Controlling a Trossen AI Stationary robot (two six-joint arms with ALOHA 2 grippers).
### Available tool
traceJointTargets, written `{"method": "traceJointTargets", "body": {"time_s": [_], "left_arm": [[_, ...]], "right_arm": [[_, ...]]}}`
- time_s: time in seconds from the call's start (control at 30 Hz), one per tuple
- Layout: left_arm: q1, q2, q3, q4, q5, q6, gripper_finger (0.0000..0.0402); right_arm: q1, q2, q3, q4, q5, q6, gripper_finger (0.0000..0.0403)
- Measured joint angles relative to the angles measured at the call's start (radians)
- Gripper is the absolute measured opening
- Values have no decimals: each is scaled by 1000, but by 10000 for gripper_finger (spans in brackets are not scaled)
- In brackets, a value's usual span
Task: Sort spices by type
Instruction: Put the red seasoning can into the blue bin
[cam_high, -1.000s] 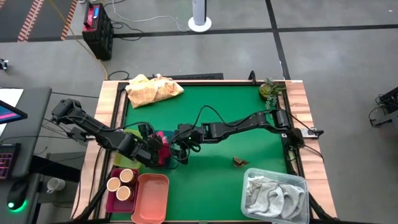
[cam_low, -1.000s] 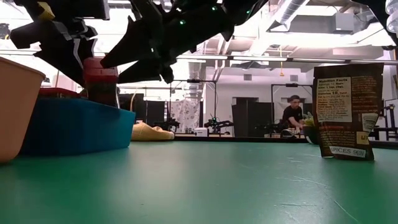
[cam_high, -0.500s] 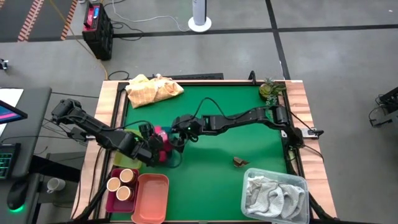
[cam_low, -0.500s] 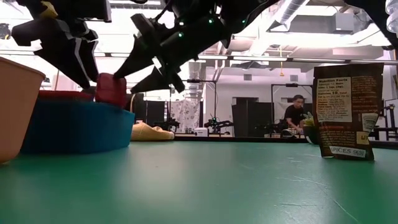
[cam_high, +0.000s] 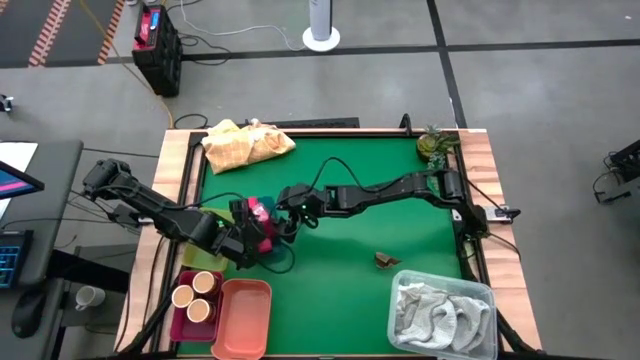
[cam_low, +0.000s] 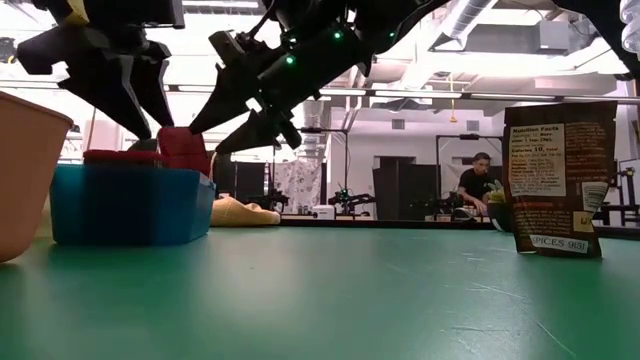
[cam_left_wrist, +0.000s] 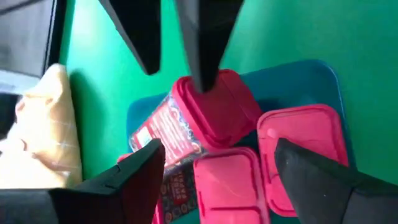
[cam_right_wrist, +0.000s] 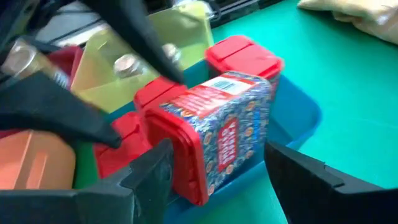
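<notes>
Spice tin (cam_right_wrist: 214, 127), a blocky packet with a red cap and blue-and-red patterned sides, is lying tilted in the blue bin (cam_low: 130, 205) on top of other red-lidded packets (cam_left_wrist: 298, 143), its capped end leaning over the rim. A second ago it was upright at the bin, and half a second ago it was tipping at the bin's edge; now it is resting inside, with only its red top (cam_low: 183, 148) poking above the bin's wall in the low view.

The left gripper (cam_high: 252, 232) is hanging just over the bin with its fingers spread wide on either side of the tin and not closing on it. The right gripper (cam_high: 283, 224), which was reaching beside the bin a second ago, is now sitting just beside the tin, its fingers (cam_right_wrist: 292, 168) also spread wide and holding nothing (the tin is filling the space in front of them).

Beside the blue bin, a maroon tray is holding tan-lidded jars (cam_high: 193, 292), next to a salmon tray (cam_high: 245, 318). A brown spice pouch (cam_low: 558, 178) is standing upright well apart on the green mat (cam_high: 370, 220), unchanged. The yellow cloth (cam_high: 246, 143) and the towel in its clear tub (cam_high: 440, 310) are also staying put.
</notes>
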Motion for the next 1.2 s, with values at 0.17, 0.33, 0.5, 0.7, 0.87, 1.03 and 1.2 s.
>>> {"method": "traceJointTargets", "body": {"time_s": [0.17,0.33,0.5,0.7,0.87,1.03,1.2], "left_arm": [[0,0,0,-3,-93,106,290],[15,0,0,-3,-123,167,290],[22,0,0,-17,-114,291,290],[21,0,0,-20,-110,480,290],[30,0,0,-23,-93,588,290],[73,0,0,-20,-80,600,290],[103,1,0,9,-37,624,290]], "right_arm": [[-5,0,0,-2,-1,-27,276],[-13,0,0,-15,-3,-29,276],[-9,1,0,-20,-21,-49,276],[-11,1,0,-32,-60,-120,276],[-19,1,0,-64,-97,-164,276],[-23,1,-14,-49,-123,-196,276],[-14,4,-16,-27,-173,-261,276]]}}
